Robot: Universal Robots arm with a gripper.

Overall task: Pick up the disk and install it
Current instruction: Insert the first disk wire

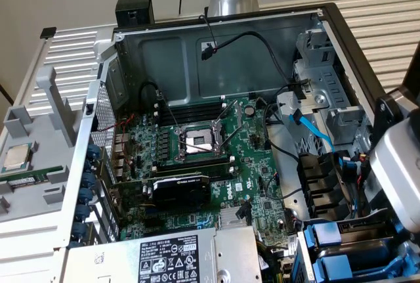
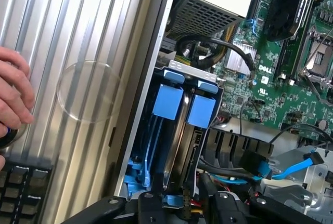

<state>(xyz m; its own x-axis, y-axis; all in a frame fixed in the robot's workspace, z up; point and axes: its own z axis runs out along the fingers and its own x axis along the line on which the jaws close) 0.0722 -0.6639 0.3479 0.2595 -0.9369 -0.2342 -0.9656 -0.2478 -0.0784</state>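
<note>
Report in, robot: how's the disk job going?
Gripper low over drive bay. Two blue-framed disks seated there, side by side. Person's hand off aside, near keyboard.

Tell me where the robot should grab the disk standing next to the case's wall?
Probably by its blue tab, coming straight in from the bay's open side. The disk stands on edge, squeezed between the case wall and a second disk, so its flat faces look unreachable.

Soft, even indoor light falls from above, and the computer case [image 1: 216, 53] is shadowed inside. The ribbed metal panel [image 2: 67, 37] glares bright. The close arm [image 1: 400, 158] looks blurred.
</note>
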